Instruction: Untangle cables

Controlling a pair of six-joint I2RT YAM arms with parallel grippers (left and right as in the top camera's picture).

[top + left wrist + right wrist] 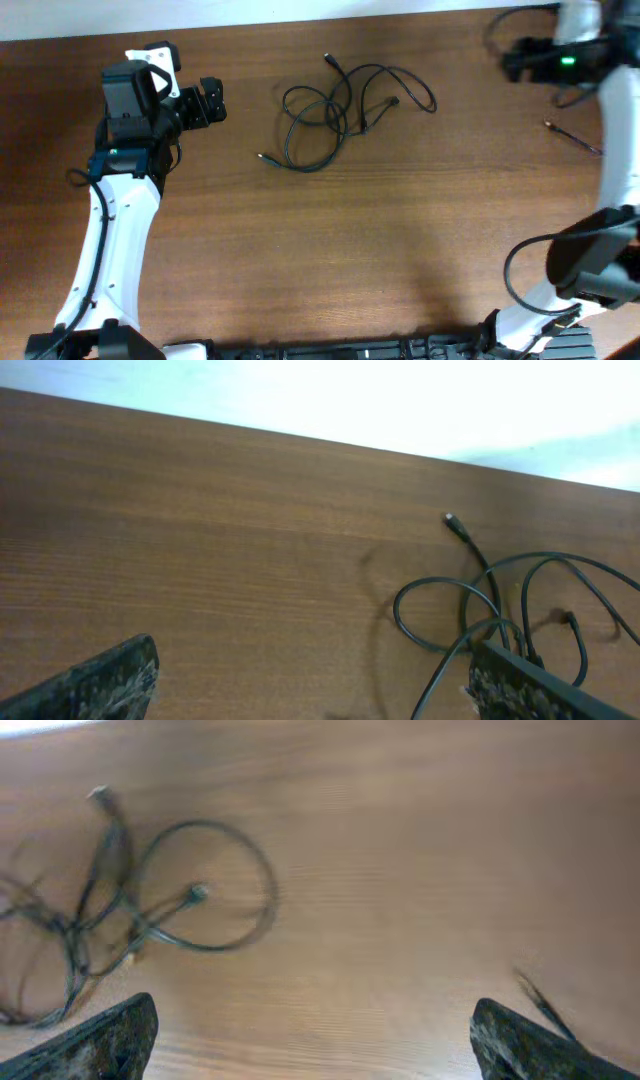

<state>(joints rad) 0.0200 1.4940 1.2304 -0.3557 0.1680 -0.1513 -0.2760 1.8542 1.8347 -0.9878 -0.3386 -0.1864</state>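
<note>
Left fingers (95,682): nearest the lens in the left wrist view, one at each lower corner, wide apart, nothing between them.
Cables (345,105): you have a loose knot of thin black cords lying flat on the table (350,250), far middle; several loops cross one another and plugs stick out at the ends.
Cables, left wrist view: the same knot (470,545) lies ahead and to the right of the jaws, untouched.
Cables, right wrist view: the knot (135,925) is off to the left and blurred; you cannot count the crossings.
Single cord (575,135): lies alone, well to the right of the knot and beside the right arm (620,150), which hides part of it. It looks like one strand already freed.
Progress: judged early to middle. One cord is apart; the main knot is left to open.
Left gripper (213,100): released, empty, near the knot on its left, not touching.
Right gripper (320,1055): jaws spread wide, empty, far right corner, well apart from the knot.
Edges: the knot sits near the table's far edge, so a pull away from the robot risks a cord going over.
Open room: broad bare wood on the robot's side of the knot and between knot and single cord; spread the strands there.
</note>
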